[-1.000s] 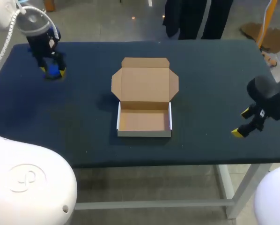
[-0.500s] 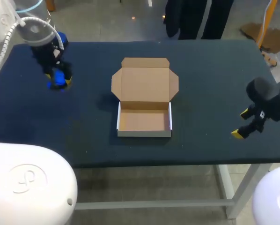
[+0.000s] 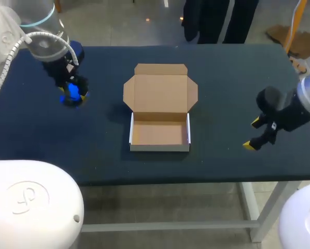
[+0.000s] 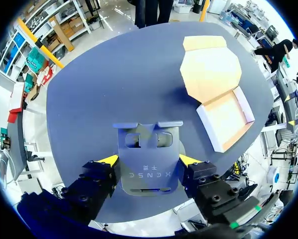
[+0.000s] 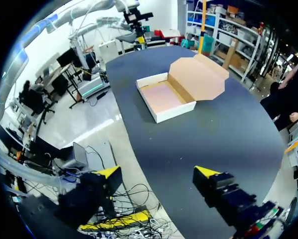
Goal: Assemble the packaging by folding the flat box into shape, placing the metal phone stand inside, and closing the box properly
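Observation:
The cardboard box [image 3: 160, 132] stands folded into an open tray at the table's middle, its lid flap [image 3: 160, 88] lying flat behind it. At the table's back left, my left gripper [image 3: 72, 98] is shut on the blue metal phone stand [image 3: 70, 91] and holds it above the table. The left wrist view shows the stand [image 4: 149, 144] clamped between both yellow tips of that gripper [image 4: 149, 160], with the box [image 4: 223, 117] ahead and to one side. My right gripper [image 3: 252, 134] is open and empty to the right of the box. In its own wrist view the right gripper [image 5: 157, 172] faces the box [image 5: 166, 97].
The dark blue table [image 3: 222, 78] carries only the box. Its front edge [image 3: 160, 181] runs just below the tray. Bare cloth lies between each gripper and the box.
My left arm has carried the phone stand to the right and a little nearer, toward the box. My right arm has shifted slightly left toward the box.

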Motion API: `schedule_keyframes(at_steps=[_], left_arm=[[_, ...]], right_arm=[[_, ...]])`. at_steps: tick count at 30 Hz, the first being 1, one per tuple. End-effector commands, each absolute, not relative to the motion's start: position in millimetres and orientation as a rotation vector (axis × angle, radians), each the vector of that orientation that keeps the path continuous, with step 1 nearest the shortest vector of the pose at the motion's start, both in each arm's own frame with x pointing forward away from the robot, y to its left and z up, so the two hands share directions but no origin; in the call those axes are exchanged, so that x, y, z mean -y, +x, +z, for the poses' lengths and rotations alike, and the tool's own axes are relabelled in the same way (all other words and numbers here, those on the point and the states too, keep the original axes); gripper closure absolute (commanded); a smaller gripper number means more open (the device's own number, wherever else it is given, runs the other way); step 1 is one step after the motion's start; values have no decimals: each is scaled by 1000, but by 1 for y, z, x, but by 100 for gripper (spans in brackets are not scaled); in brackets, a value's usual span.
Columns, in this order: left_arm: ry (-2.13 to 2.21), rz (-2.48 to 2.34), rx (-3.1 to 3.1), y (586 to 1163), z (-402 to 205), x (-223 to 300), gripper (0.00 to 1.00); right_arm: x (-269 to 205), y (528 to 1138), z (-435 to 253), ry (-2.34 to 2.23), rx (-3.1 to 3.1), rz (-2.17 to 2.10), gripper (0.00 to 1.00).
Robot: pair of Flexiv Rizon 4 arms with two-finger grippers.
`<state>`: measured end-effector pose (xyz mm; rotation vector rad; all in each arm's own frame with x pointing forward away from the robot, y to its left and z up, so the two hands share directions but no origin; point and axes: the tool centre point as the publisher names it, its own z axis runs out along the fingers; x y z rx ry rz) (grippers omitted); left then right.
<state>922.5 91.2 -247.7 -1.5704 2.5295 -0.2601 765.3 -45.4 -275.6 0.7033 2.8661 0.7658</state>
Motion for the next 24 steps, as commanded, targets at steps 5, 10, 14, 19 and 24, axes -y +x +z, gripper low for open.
schedule_keyframes(at_steps=[5, 10, 14, 19, 24], left_arm=[[-1569, -237, -2526, 922, -249, -81, 100], [-1563, -222, -2528, 924, -244, -77, 100], [-1553, -201, -2551, 927, -238, -74, 100], [-1518, -177, -2591, 932, -238, -65, 100], [-1492, -184, -2623, 929, -237, -56, 100]], right_arm=[[27, 779, -300, 702, -2845, 773, 0], [27, 779, -300, 702, -2845, 773, 0], [27, 779, -300, 702, -2845, 773, 0], [27, 779, -300, 702, -2845, 773, 0], [27, 779, -300, 702, -2845, 773, 0]])
